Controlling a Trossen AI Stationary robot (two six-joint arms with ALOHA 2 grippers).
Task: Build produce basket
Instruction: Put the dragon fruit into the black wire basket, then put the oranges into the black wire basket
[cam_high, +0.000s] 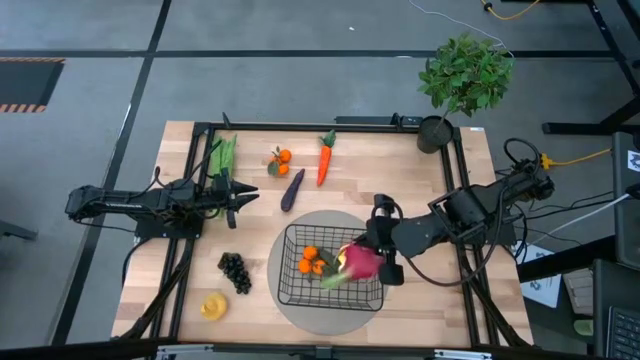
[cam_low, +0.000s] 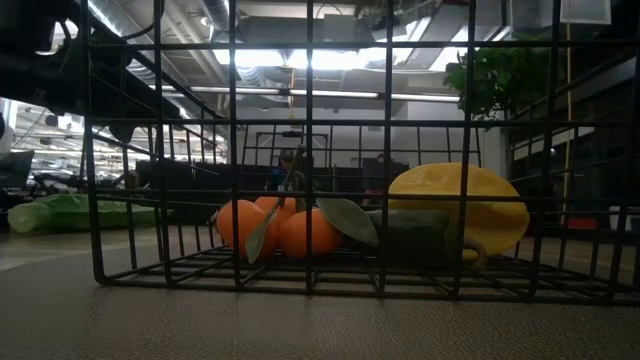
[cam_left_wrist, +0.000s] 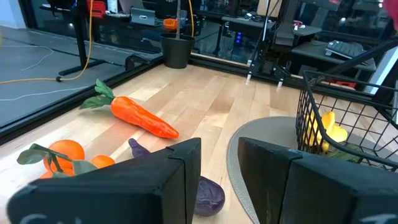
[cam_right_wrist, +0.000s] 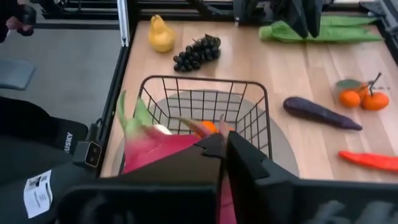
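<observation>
Your left gripper (cam_high: 247, 198) is idling with its fingers slightly parted, holding nothing; the husk (cam_high: 223, 156) is lying just behind it, the eggplant (cam_high: 292, 189) just ahead, and the carrot (cam_high: 324, 159) and loose oranges (cam_high: 279, 160) beyond. Your right gripper (cam_high: 372, 262) is clamping the dragon fruit (cam_high: 360, 261) over the basket (cam_high: 296, 290), above its near side. Oranges (cam_low: 280, 228) and a yellow fruit (cam_low: 462, 205) are sitting in that basket. Grapes (cam_high: 235, 271) are lying past the basket.

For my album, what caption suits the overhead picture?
Right gripper lowers a pink dragon fruit into the wire basket.
</observation>
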